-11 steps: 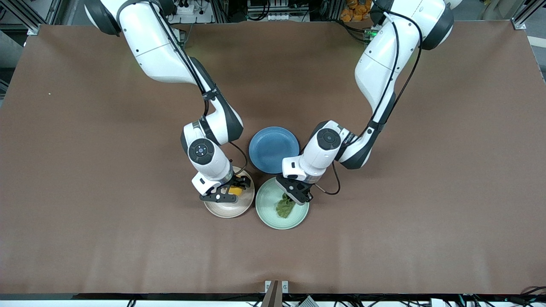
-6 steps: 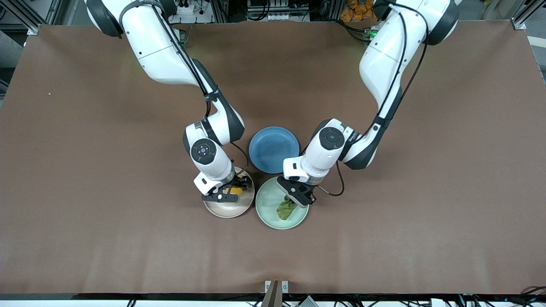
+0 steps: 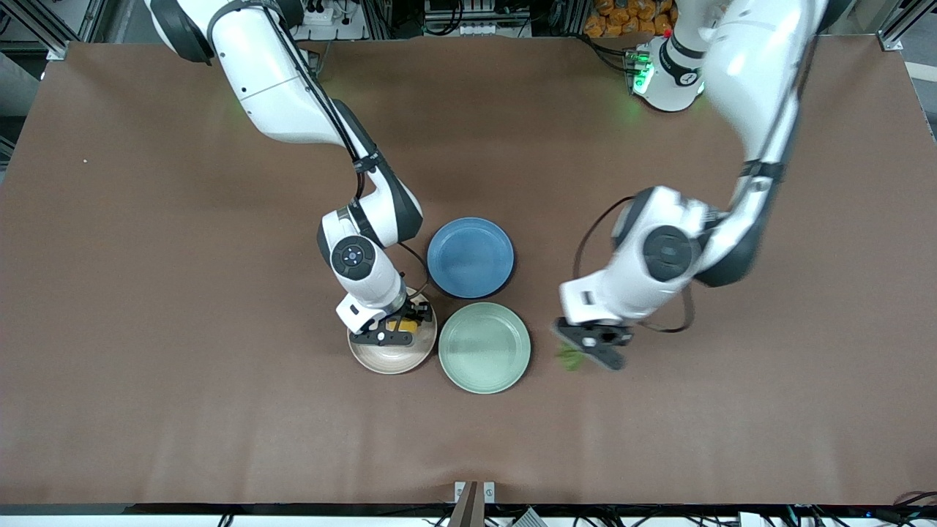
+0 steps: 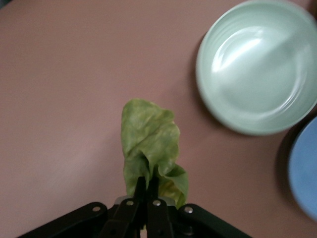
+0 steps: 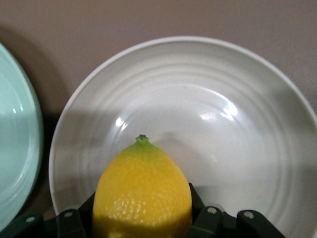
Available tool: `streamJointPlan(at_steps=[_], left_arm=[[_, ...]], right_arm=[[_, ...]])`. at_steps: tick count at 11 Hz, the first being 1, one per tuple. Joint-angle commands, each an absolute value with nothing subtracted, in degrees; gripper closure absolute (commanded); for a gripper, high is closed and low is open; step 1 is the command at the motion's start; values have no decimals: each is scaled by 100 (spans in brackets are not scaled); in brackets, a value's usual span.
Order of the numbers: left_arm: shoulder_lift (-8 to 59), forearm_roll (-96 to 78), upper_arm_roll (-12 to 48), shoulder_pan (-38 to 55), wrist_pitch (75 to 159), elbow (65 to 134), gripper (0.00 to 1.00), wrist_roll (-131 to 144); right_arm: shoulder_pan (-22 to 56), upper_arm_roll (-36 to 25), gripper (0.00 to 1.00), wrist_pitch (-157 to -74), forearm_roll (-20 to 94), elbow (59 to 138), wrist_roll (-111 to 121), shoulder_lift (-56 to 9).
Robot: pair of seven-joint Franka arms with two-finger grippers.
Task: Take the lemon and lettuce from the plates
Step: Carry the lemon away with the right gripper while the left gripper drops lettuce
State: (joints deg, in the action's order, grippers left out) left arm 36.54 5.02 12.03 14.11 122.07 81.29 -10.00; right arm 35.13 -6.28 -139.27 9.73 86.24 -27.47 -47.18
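Note:
My left gripper point(image 3: 585, 353) is shut on the green lettuce point(image 3: 570, 358) and holds it over the bare table, beside the pale mint plate point(image 3: 484, 348) toward the left arm's end. In the left wrist view the leaf point(image 4: 148, 148) hangs from the shut fingers point(image 4: 140, 194), with the mint plate point(image 4: 257, 67) lying bare. My right gripper point(image 3: 399, 329) is shut on the yellow lemon point(image 3: 405, 327) just above the beige plate point(image 3: 388, 357). In the right wrist view the lemon point(image 5: 142, 193) fills the jaws over that plate point(image 5: 237, 129).
A blue plate point(image 3: 470, 257) lies on the brown table, farther from the front camera than the two other plates and touching the gap between them. It shows at the edge of the left wrist view point(image 4: 304, 173).
My left gripper lifted the lettuce off the mint plate and swung it toward the left arm's end of the table. The right gripper closed on the lemon.

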Motion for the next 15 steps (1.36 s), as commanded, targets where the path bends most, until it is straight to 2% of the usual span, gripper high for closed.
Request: streamJointPlan(at_steps=[1, 3, 5, 6, 8, 9, 11, 15], left_arm=[[3410, 606, 1275, 618, 11280, 8455, 100, -1668], [3576, 624, 1283, 11, 11171, 8560, 100, -1670], [3761, 728, 1274, -219, 11214, 8552, 100, -1600], [3866, 904, 1274, -298, 11241, 8526, 88, -1556], [3981, 896, 1283, -422, 11390, 8525, 50, -1512], [3973, 949, 1283, -422, 11399, 8508, 1, -1573], [3824, 967, 1283, -387, 11391, 8473, 0, -1591], [3034, 1569, 1274, -361, 11312, 8385, 0, -1600]], right_arm=[[3235, -633, 65, -13459, 984, 8570, -2446, -4448], [2902, -615, 65, -13124, 993, 8578, -1848, -4229], [2524, -624, 65, -12475, 976, 8578, -998, -3895], [2261, -624, 65, -12228, 976, 8596, -593, -3754], [1734, -624, 65, -11832, 967, 8596, 383, -3543], [1549, -624, 65, -11700, 949, 8604, 700, -3464], [1215, -633, 65, -11427, 827, 8666, 949, -3349], [555, -633, 65, -11505, 229, 9237, 1465, -3085]])
